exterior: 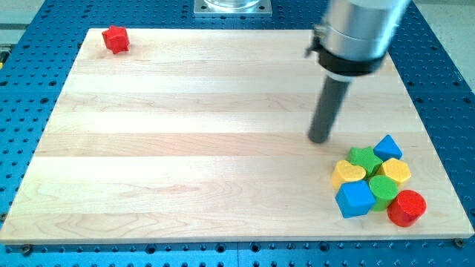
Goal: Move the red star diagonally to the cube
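The red star (115,38) lies near the board's top left corner. My tip (320,139) rests on the board at the right, far from the star and just up and left of a cluster of blocks. In the cluster, a blue cube (355,198) sits at the lower left, a second blue block (387,147) at the top right.
The cluster at the lower right also holds a green star (364,159), a yellow heart (347,173), a yellow hexagon (395,171), a green block (383,187) and a red cylinder (406,208). The wooden board (185,148) lies on a blue perforated table.
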